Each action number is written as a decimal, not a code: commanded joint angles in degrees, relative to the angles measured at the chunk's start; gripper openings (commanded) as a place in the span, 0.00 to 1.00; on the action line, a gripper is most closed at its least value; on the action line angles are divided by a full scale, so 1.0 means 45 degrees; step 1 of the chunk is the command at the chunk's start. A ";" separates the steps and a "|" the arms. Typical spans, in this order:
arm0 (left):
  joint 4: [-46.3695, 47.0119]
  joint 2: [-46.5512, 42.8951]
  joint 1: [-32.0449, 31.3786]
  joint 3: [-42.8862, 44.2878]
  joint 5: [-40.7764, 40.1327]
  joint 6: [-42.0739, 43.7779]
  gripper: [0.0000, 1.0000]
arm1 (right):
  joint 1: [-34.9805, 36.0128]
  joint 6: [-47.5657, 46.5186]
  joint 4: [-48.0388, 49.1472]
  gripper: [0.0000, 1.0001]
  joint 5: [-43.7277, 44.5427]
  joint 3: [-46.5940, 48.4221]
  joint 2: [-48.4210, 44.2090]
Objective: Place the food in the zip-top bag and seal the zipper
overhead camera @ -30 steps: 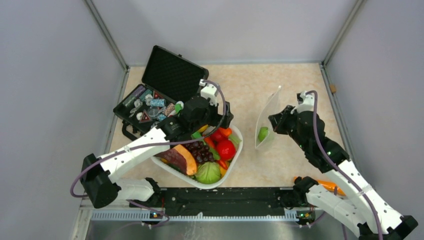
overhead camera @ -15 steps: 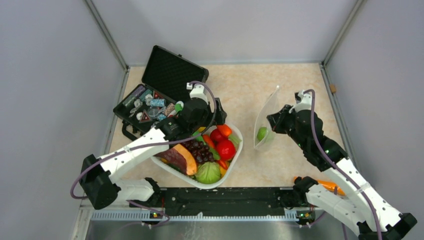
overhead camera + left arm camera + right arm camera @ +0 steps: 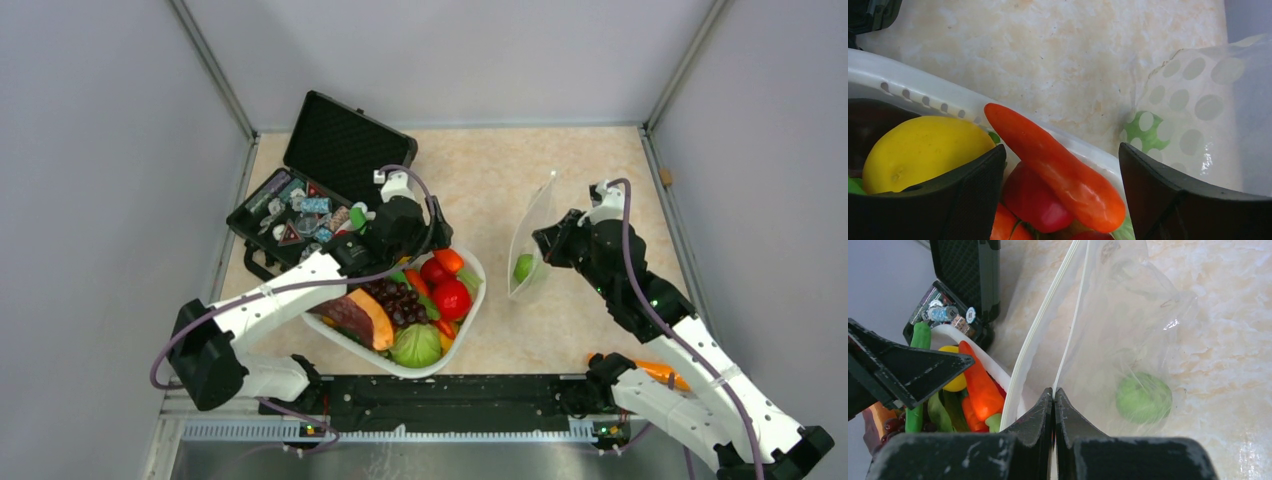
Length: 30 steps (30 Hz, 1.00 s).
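**Left jaws apart over the pepper, right jaws clamped on the bag mouth**

The left gripper (image 3: 408, 243) is hanging over the far end of the white basket (image 3: 478, 290), jaws apart and gripping nothing. In the left wrist view a long orange-red pepper (image 3: 1048, 160) is lying between the fingers (image 3: 958, 200), with a gap showing on each side. The yellow lemon (image 3: 918, 145) is sitting just beside the finger on the left of that view, and a red tomato-like piece (image 3: 1030, 202) is lying under the pepper.

The right gripper (image 3: 1054, 395) is holding the zip-top bag (image 3: 1128, 315) upright, jaws together and clamped on one lip of the mouth. The other lip, with the zipper (image 3: 1040, 335), is standing apart from it, so the mouth is gaping toward the basket. The bag is standing on the tabletop (image 3: 560, 170) to the right of the basket, near it but apart. One small green piece (image 3: 1143, 397) is lying at the bottom of the bag, just beyond the right jaws. The black case (image 3: 330, 170) is sitting open behind the basket
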 commanded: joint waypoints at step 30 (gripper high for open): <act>0.1918 0.0062 0.0459 -0.0485 0.0199 0.0263 0.22 | -0.0086 0.0082 0.0731 0.00 0.0006 -0.0055 -0.0104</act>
